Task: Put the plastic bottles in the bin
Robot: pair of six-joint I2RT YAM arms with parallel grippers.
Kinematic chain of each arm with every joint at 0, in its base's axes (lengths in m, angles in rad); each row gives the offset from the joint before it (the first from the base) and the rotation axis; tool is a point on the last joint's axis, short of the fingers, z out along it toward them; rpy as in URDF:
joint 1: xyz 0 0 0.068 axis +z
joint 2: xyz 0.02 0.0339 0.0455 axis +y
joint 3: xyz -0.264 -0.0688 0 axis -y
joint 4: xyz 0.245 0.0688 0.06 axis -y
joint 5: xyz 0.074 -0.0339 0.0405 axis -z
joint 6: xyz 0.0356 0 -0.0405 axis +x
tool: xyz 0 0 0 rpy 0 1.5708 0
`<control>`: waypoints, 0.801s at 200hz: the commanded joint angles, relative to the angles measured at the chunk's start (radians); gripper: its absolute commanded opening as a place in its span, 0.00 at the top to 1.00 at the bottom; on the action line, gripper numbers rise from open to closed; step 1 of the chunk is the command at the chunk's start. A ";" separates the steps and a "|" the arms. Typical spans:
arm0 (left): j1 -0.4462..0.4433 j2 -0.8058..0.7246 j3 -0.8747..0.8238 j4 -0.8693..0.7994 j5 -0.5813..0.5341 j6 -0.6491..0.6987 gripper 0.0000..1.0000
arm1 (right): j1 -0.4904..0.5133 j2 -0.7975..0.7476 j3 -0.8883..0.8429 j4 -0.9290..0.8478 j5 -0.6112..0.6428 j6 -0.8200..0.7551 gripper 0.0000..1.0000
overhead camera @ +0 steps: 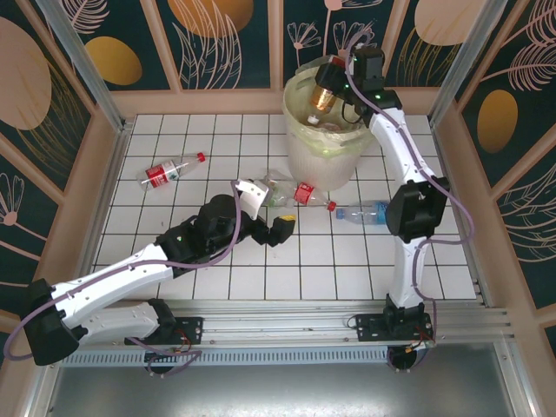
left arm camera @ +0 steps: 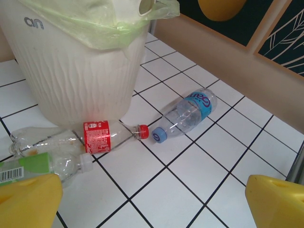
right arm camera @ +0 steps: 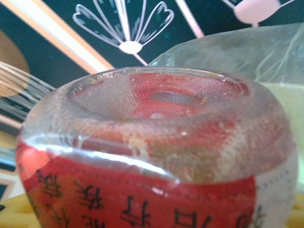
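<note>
Clear plastic sits in the right gripper (overhead camera: 333, 85): its fingers are pinched onto a red-labelled clear bottle (overhead camera: 322, 95), whose base is turned toward the wrist camera and which hangs over the bin (overhead camera: 300, 156). From the fingers, the bin's mouth lies straight below and a little toward 6 o'clock in the top view, so I judge a plain release should drop the bottle in. The left gripper (overhead camera: 268, 210), spread wide, has loose bottles (overhead camera: 304, 193) on the tiles at its 12 to 3 o'clock and another at its 10 o'clock.
</note>
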 commanded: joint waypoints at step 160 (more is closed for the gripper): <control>-0.007 -0.038 -0.017 0.048 0.013 -0.005 0.01 | -0.013 -0.114 0.012 -0.105 -0.106 -0.005 0.06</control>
